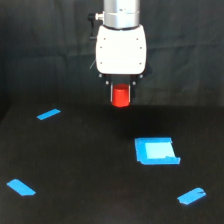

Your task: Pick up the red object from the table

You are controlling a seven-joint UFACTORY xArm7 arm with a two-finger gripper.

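A small red-orange cylinder, the red object (120, 97), sits between the two short dark fingers of my gripper (121, 93), which hangs from the white wrist housing at the top centre of the exterior view. The gripper is shut on the red object. The object appears lifted above the black table (85, 165), with its lower end showing below the fingertips. Its upper end shows between the fingers.
A blue square patch (156, 151) lies on the table below and toward the exterior view's right of the gripper. Blue tape strips lie at the left (48, 114), lower left (21, 187) and lower right (191, 196). A black cloth backdrop hangs behind.
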